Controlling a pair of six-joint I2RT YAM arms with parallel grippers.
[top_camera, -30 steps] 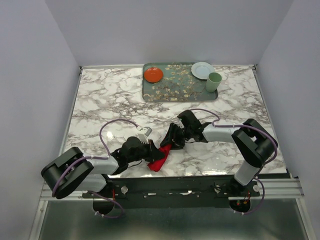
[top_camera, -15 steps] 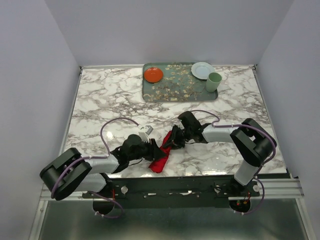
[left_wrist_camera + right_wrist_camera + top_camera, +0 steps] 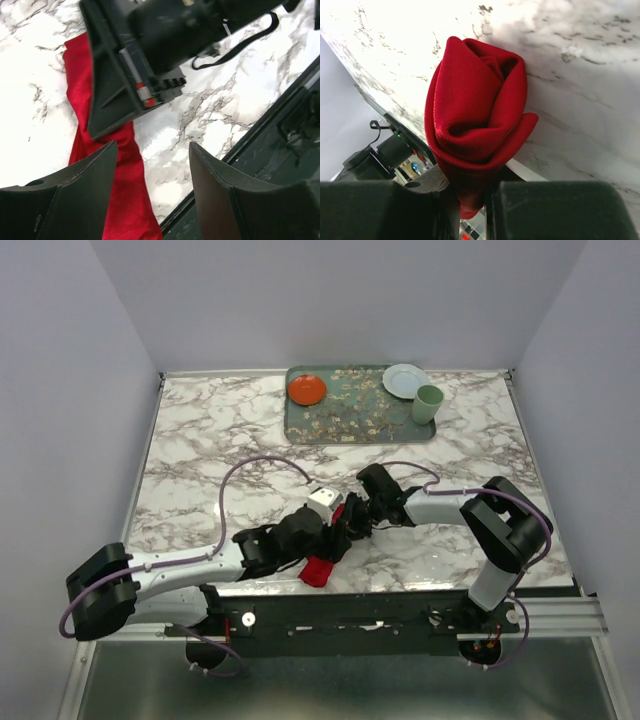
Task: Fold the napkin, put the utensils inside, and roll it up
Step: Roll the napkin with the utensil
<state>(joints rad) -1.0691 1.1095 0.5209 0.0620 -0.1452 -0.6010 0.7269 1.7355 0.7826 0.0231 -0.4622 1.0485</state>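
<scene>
The napkin (image 3: pixel 475 115) lies on the marble surface (image 3: pixel 200 440) well to the near side of the tray (image 3: pixel 330 425), close to the edge where the arms are bolted. In the right wrist view it is curled into a loose roll, its layers spiralling like a bud. One end of that roll is pinched between the narrow fingers of the right end effector (image 3: pixel 470 192). The left end effector (image 3: pixel 152 155), also on the near side of the tray, stands wide apart with nothing between its fingers. It hovers over the flatter tail of the cloth.

The utensils cannot be seen; whether they sit inside the roll cannot be told.

The cloth looks light, thin and limp, with a slight sheen that suggests it may slide on the polished marble. A roll this loose would probably spring open if let go. The safest hold is likely across the full thickness of the roll, near its middle, so that all layers are caught together. Taking a single outer edge would risk peeling the wrap apart.
</scene>
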